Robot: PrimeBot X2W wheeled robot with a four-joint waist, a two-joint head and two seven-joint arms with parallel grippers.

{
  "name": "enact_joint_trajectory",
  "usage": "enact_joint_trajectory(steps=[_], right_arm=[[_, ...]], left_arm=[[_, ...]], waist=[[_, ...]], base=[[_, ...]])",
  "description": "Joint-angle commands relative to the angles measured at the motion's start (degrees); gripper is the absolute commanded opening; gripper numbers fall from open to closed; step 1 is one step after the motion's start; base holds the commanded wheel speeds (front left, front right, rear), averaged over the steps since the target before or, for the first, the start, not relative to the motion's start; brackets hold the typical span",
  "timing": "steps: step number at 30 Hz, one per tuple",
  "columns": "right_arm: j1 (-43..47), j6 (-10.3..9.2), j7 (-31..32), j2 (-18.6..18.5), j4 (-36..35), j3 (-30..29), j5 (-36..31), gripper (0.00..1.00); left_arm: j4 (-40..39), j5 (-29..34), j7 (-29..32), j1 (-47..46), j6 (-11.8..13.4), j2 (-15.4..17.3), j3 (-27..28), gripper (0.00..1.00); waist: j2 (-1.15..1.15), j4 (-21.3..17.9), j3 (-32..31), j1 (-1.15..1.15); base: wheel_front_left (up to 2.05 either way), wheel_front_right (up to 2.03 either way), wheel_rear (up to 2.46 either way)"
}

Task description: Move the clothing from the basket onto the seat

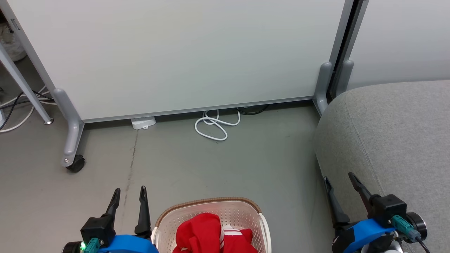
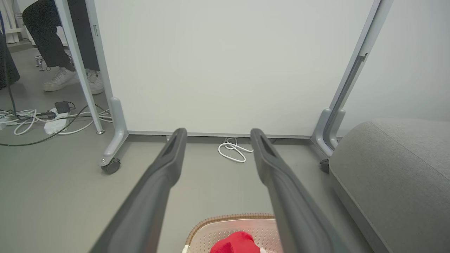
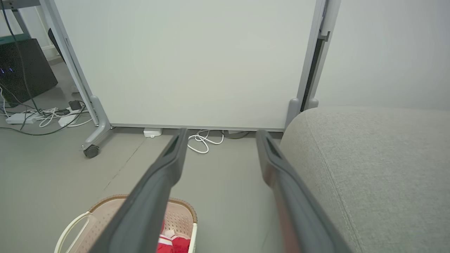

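Note:
The cream perforated basket (image 1: 228, 207) with a brown rim sits on the floor at the bottom centre of the head view. Red clothing (image 1: 204, 232) with white stripes is piled inside it. The grey seat (image 1: 393, 140) fills the right side. My left gripper (image 1: 129, 196) stands open just left of the basket, holding nothing. My right gripper (image 1: 340, 179) stands open at the seat's front edge, also holding nothing. The left wrist view shows the basket (image 2: 225, 225) and clothing (image 2: 237, 244) below my open fingers (image 2: 165, 175). The right wrist view shows the basket (image 3: 105, 207), clothing (image 3: 172, 242) and seat (image 3: 379, 168).
A white rolling partition (image 1: 175, 52) on grey caster legs (image 1: 72, 140) stands behind the basket. A white cable coil (image 1: 214, 124) and a small white adapter (image 1: 143, 123) lie on the floor at its base. A person's feet (image 2: 66, 79) and cables (image 2: 35, 119) are at far left.

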Motion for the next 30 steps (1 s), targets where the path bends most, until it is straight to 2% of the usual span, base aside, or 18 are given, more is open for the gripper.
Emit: enact_joint_trajectory(steps=[1, 18, 25, 30], right_arm=[[-0.34, 0.12, -0.58, -0.33, -0.14, 0.08, -0.87, 1.00], [-0.74, 0.08, -0.87, -0.32, -0.12, 0.62, -0.75, 1.00], [-2.86, 0.08, -0.91, -0.30, -1.23, 3.35, -0.58, 1.00], [-6.03, 0.08, -1.44, -0.28, -2.63, 5.50, -0.31, 1.00]], left_arm=[[0.04, 0.87, -0.42, -0.50, 0.23, 0.23, -0.17, 1.00], [-0.42, -0.29, -0.64, 0.29, 0.99, 0.45, -0.31, 1.00], [0.99, -0.92, 0.31, -0.66, 0.93, 0.65, -0.46, 1.00], [3.10, -1.85, 1.52, -3.29, 0.38, 0.92, -0.28, 1.00]], waist=[[0.00, 0.02, 0.00, 0.00], [0.00, -0.63, 0.38, 0.00], [0.00, -3.82, 4.20, 0.00], [0.00, -7.10, 10.08, 0.00]], base=[[0.00, 0.00, 0.00], [0.00, 0.00, 0.00], [0.00, 0.00, 0.00], [0.00, 0.00, 0.00]])
